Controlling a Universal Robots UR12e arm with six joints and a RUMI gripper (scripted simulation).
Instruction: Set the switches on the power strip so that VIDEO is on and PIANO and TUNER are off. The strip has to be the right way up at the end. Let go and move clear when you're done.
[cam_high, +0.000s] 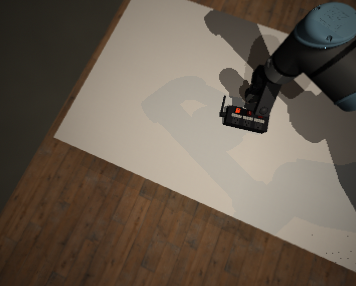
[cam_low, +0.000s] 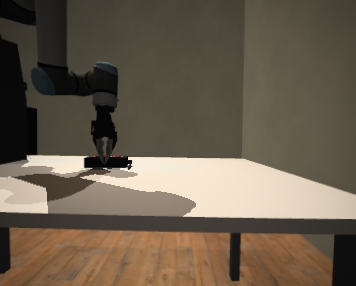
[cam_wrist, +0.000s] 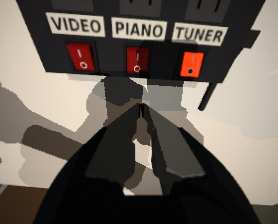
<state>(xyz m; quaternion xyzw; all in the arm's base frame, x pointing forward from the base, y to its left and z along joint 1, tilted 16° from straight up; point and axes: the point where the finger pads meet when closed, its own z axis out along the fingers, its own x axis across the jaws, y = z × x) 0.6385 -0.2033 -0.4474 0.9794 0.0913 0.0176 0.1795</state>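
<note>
A black power strip (cam_wrist: 145, 35) lies face up on the white table, its labels VIDEO, PIANO and TUNER readable in the wrist view. The VIDEO switch (cam_wrist: 81, 57) and the PIANO switch (cam_wrist: 137, 60) are dark red. The TUNER switch (cam_wrist: 191, 64) glows bright orange-red. My gripper (cam_wrist: 140, 104) is shut and empty, its tips just off the strip's near edge, in line with the PIANO switch. The strip also shows in the top view (cam_high: 245, 118) under the arm and in the exterior view (cam_low: 108, 161), with the gripper (cam_low: 104, 156) pointing down at it.
The strip's short black cord stub (cam_wrist: 208, 96) sticks out near the TUNER end. The table's left edge (cam_high: 90, 85) borders a wooden floor. The arm's shadows fall across the table.
</note>
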